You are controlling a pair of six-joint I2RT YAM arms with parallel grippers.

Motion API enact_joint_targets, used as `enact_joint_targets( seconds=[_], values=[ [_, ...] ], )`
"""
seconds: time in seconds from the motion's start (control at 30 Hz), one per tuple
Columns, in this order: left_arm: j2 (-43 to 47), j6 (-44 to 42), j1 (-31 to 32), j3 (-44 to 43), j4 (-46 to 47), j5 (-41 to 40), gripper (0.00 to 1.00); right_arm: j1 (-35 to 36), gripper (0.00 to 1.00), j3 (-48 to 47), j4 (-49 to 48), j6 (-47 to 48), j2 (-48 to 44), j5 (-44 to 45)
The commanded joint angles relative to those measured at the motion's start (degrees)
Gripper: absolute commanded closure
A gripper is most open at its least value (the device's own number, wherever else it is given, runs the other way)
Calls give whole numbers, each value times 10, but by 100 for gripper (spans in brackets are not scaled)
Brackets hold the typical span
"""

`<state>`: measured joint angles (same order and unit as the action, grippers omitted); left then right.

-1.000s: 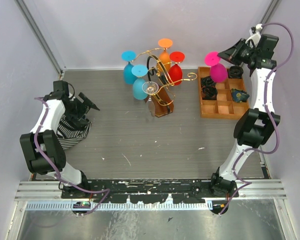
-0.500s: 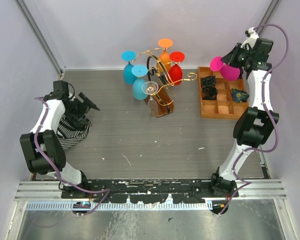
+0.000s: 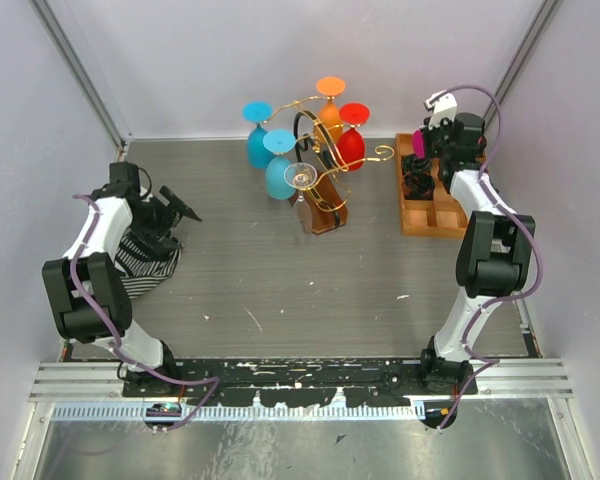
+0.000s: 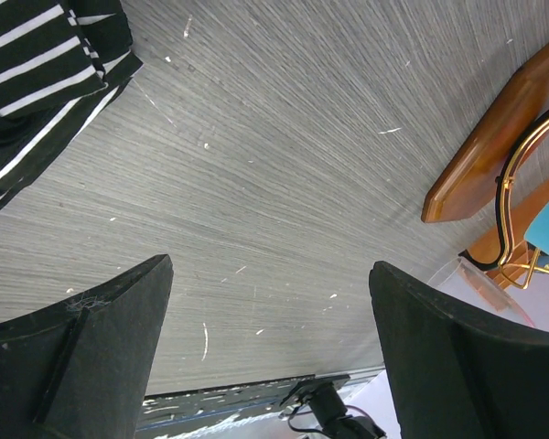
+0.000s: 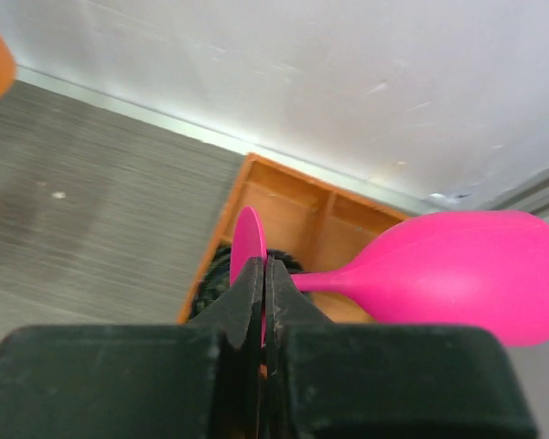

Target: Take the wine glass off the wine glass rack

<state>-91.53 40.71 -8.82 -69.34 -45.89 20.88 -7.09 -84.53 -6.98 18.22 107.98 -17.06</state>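
While 1 rack (image 3: 327,212) holds 5 glasses (image 3: 280,178), right pincer (image 5: 263,271) pinches 1 pink glass (image 5: 457,274), left pincer (image 4: 270,267) agape.

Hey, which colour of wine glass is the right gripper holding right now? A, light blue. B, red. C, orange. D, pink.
D: in the right wrist view, the right gripper is pinched shut on the pink wine glass near its foot, above the wooden tray.

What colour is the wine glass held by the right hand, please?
The wine glass is bright pink; clearest in the right wrist view.
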Motion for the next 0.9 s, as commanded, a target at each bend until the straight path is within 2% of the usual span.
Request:
enact_joint_targets(
  seconds=[0.0, 0.13, 0.33, 0.63, 0.87],
  values=[
    [-10, 5, 1, -16, 13, 16, 5, -7, 99, 39, -203, 112, -32, 61],
    [-19, 3, 1, -29, 8, 15, 5, -1, 99, 89, -302, 180, -27, 80],
    [-44, 1, 1, -56, -4, 17, 5, 23, 99, 159, -512, 278, 12, 117],
    [-62, 3, 2, -79, -10, 26, 6, 39, 99, 172, -518, 386, 43, 114],
    [-60, -2, 7, -90, -25, 27, 7, 32, 99, 166, -505, 411, 69, 121]
  ],
)
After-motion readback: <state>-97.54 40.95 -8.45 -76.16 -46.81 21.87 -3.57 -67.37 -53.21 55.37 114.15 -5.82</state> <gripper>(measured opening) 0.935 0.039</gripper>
